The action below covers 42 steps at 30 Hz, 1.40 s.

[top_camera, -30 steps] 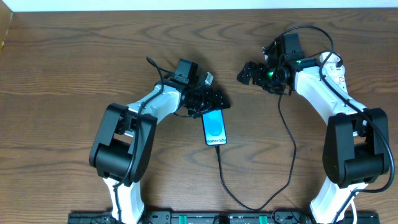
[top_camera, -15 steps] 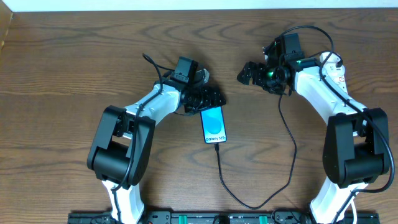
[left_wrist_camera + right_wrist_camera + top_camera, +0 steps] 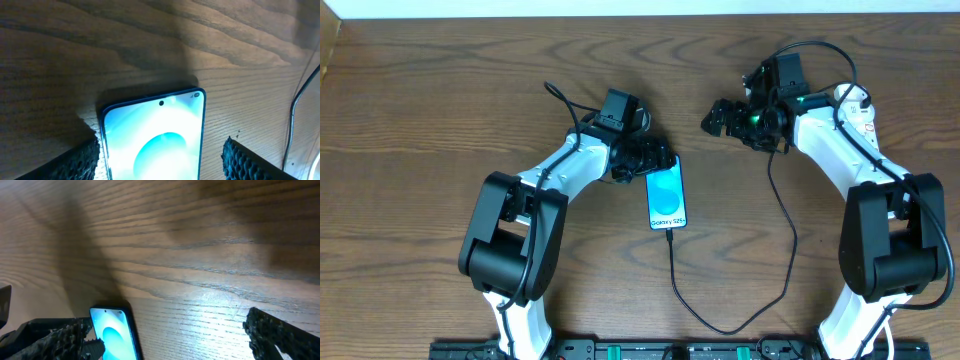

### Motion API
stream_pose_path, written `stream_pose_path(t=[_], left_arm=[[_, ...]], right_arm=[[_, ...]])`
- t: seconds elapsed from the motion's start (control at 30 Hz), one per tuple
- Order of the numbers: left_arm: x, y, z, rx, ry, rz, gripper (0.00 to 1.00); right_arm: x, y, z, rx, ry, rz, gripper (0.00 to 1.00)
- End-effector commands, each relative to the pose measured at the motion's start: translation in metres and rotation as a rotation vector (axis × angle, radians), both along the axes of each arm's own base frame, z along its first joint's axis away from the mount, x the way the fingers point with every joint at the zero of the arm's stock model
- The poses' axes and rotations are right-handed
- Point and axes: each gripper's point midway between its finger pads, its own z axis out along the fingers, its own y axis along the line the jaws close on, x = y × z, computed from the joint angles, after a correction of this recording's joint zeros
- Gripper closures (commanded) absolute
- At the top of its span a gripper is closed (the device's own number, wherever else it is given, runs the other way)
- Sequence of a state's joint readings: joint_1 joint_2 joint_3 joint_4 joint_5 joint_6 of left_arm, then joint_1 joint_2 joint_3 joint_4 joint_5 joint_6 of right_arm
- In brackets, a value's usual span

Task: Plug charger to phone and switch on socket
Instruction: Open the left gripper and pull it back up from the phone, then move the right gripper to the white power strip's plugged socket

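The phone (image 3: 667, 198) lies flat on the table, its screen lit blue. The charger's thin black cable (image 3: 720, 331) is plugged into the phone's near end. From there it loops toward the front edge and up to the right arm. My left gripper (image 3: 646, 160) is open at the phone's far end. In the left wrist view (image 3: 160, 167) its fingers (image 3: 75, 162) straddle the phone (image 3: 155, 140), the left pad at its edge and the right pad apart. My right gripper (image 3: 725, 118) is open and empty above bare wood. The socket is mostly hidden: a white bit with red marks (image 3: 865, 115) shows by the right forearm.
The right wrist view shows the phone (image 3: 116, 335) at lower left and bare wood between the right gripper's spread fingers (image 3: 280, 335). A stretch of black cable (image 3: 296, 110) runs along the right edge of the left wrist view. The wooden table (image 3: 420, 150) stretches left.
The left gripper has drawn back a little to the left. The phone has shifted slightly away from the front edge and now lies straighter. The right arm has not moved.
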<state>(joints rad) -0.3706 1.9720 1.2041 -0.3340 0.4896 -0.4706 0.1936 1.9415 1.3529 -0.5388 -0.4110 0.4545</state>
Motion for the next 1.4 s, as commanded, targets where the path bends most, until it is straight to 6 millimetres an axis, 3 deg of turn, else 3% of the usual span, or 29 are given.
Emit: stream_pose_path(t=[0.0,0.13,0.23,0.3,0.43,0.63,0.77,0.87,1.07,1.37], left_arm=[[-0.014,0.032,-0.044,0.158,0.07,0.038,0.2],[0.0,0.047,-0.031,0.145,0.042,0.088,0.18],[0.017,0.069,-0.005,0.135,-0.014,0.123,0.13],[0.027,0.085,0.019,0.133,-0.061,0.137,0.12],[0.037,0.126,0.085,0.132,-0.189,0.19,0.12],[0.015,0.171,0.181,0.123,-0.367,0.313,0.12],[-0.003,0.178,0.234,0.106,-0.507,0.341,0.12],[-0.015,0.178,0.262,0.094,-0.588,0.346,0.12],[-0.03,0.178,0.29,0.081,-0.67,0.351,0.11],[-0.032,0.178,0.29,0.081,-0.672,0.351,0.11]], right_arm=[[0.002,-0.002,0.009,-0.002,-0.026,0.006,0.01],[0.002,-0.002,0.009,-0.002,-0.026,0.006,0.01],[0.002,-0.002,0.009,-0.002,-0.026,0.006,0.01],[0.002,-0.002,0.009,-0.002,-0.026,0.006,0.01],[0.002,-0.002,0.009,-0.002,-0.027,0.006,0.01],[0.002,-0.002,0.009,-0.002,-0.026,0.006,0.01],[0.002,-0.002,0.009,-0.002,-0.026,0.006,0.01],[0.002,-0.002,0.009,-0.002,-0.026,0.006,0.01],[0.002,-0.002,0.009,-0.002,-0.027,0.006,0.01],[0.006,-0.001,0.018,0.009,-0.057,0.048,0.01]])
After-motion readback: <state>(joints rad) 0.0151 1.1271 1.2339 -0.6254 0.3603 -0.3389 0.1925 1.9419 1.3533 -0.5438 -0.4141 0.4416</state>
